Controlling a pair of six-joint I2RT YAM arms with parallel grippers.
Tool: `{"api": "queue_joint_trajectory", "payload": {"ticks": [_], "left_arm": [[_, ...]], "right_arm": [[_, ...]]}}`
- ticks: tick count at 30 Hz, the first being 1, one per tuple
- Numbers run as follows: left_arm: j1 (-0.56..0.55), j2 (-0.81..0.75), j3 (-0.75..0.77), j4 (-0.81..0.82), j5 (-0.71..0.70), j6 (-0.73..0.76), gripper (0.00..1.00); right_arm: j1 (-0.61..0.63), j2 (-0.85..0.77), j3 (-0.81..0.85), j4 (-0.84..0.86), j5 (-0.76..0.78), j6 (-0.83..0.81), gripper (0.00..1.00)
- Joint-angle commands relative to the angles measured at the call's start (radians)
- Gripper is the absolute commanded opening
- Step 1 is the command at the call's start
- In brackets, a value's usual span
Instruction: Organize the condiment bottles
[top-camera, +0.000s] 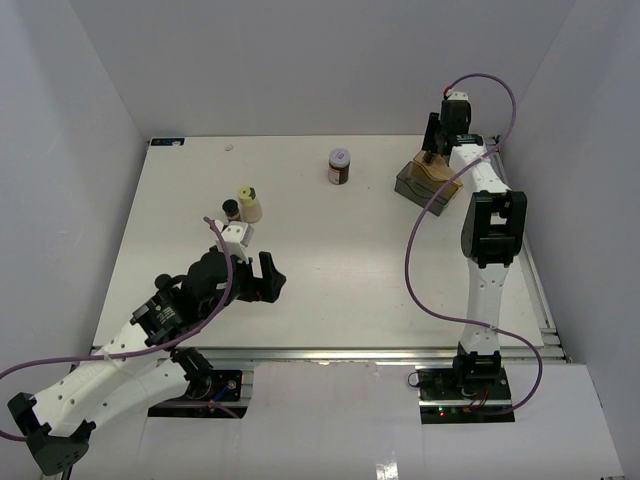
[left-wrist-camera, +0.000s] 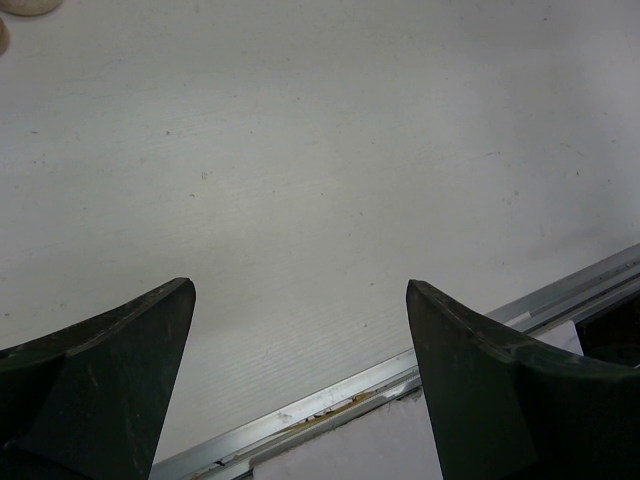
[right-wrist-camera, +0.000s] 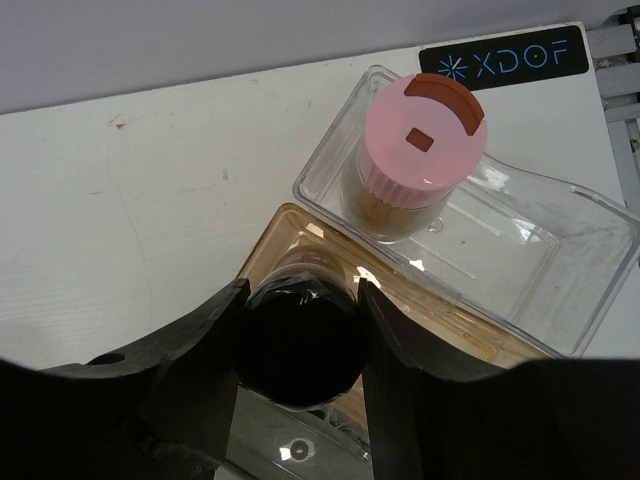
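My right gripper (right-wrist-camera: 302, 292) is shut on a dark bottle with a black cap (right-wrist-camera: 298, 350) and holds it upright in the amber part of the plastic tray (right-wrist-camera: 560, 260). A pink-capped jar (right-wrist-camera: 420, 150) stands in the tray's clear part just beyond. In the top view that gripper (top-camera: 432, 153) is over the tray (top-camera: 422, 182) at the far right. A dark jar with a pale lid (top-camera: 340, 165), a cream bottle with a yellow cap (top-camera: 249, 204) and a small black-capped bottle (top-camera: 231, 210) stand on the table. My left gripper (top-camera: 268, 282) is open and empty, a little nearer than the last two.
The left wrist view shows bare white table and the metal front rail (left-wrist-camera: 420, 370) between my open left fingers (left-wrist-camera: 120, 350). White walls close in the table on three sides. A purple cable (top-camera: 420, 250) loops beside the right arm.
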Motion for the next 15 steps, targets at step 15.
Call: {"api": "queue_joint_trajectory", "payload": {"ticks": [15], "left_arm": [[-0.002,-0.029,-0.003,0.005,-0.004,0.004,0.98]], "right_arm": [[0.017,0.039,0.022,0.082,0.007,-0.024,0.34]]}}
